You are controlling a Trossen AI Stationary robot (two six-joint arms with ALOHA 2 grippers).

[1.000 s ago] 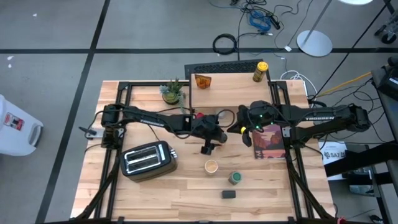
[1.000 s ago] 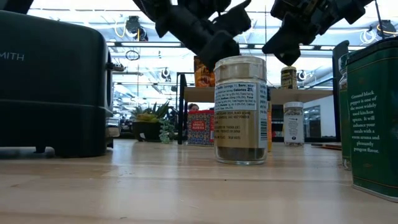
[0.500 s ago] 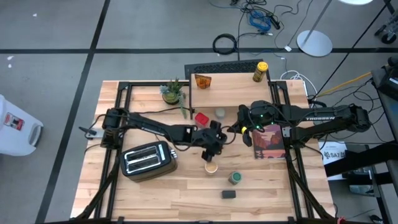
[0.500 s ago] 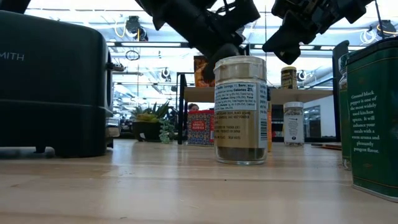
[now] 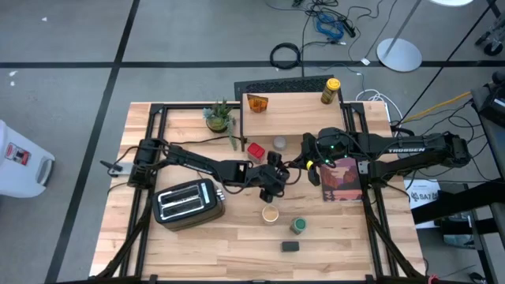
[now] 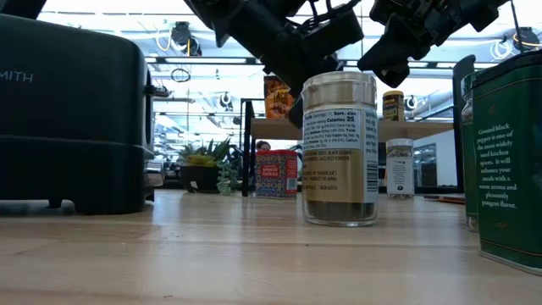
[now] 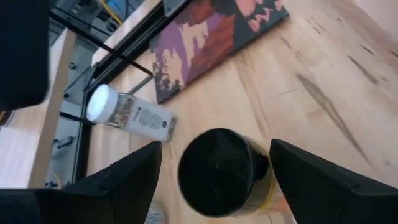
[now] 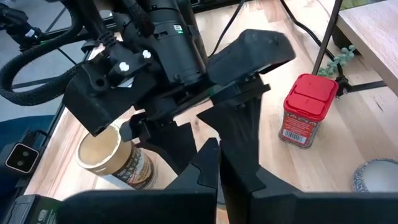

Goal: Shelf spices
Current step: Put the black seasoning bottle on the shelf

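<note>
My left gripper (image 5: 272, 183) jaws spread, seemingly just above the black-lidded spice jar (image 5: 270, 213) mid-table, right gripper (image 5: 312, 163) clenched beside it, shelf (image 5: 293, 100) holding two spices.

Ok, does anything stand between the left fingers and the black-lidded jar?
Nothing visible does. The left gripper hangs open right next to the black-lidded jar, with no object between them. Toward the shelf, though, a red tin and the shut right gripper sit along the way.
</note>
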